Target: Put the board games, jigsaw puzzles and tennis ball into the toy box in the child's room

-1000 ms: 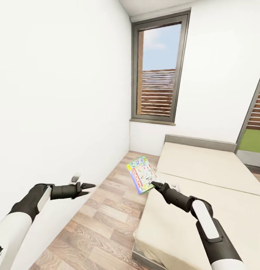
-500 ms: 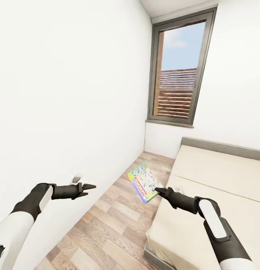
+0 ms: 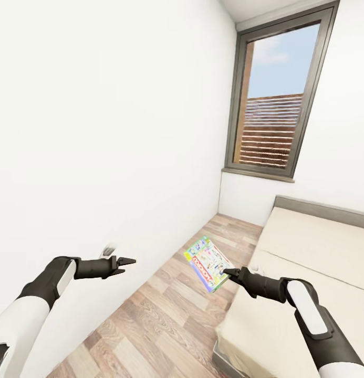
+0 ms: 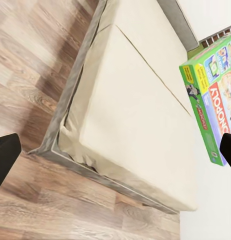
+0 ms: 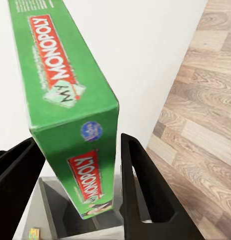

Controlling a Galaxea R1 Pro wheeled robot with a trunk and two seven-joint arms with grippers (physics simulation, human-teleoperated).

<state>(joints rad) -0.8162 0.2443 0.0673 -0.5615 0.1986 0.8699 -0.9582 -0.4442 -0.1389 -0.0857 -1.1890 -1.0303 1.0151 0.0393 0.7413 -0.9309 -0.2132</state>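
Note:
A green board game (image 3: 208, 262) with a colourful cartoon cover hangs tilted over the wood floor beside the bed (image 3: 313, 247). My right gripper (image 3: 230, 273) is shut on its near edge. In the right wrist view the box (image 5: 70, 100) sits clamped between both black fingers (image 5: 140, 180). My left gripper (image 3: 128, 261) is open and holds nothing, stretched out close to the white wall. The left wrist view looks across at the beige bed (image 4: 130, 110) and the held game (image 4: 215, 95). A grey piece of furniture, likely the table, shows at the bottom of the right wrist view.
A white wall runs close along my left. A strip of wood-plank floor (image 3: 166, 315) lies between wall and bed. A tall grey-framed window (image 3: 276, 105) stands in the far wall.
The whole view has swung left, so window and bed sit further right in the picture. Both arms keep their pose, and the board game stays in my right gripper.

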